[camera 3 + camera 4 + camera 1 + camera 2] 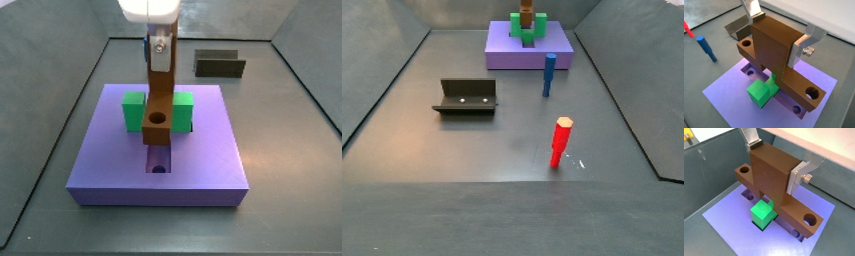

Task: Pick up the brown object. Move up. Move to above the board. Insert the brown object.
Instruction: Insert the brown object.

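over the board (120, 165) the gripper (781, 31) holds the brown object (777, 50) between the arms of the green block (763, 92), fixture (466, 97) well apart.

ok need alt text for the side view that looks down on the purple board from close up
The gripper holds upright a brown piece with a round hole in its foot, over the long slot of a large lavender-purple slab, its lower end between the arms of a green U-shaped block. A dark olive-grey bracket sits on the grey floor behind.
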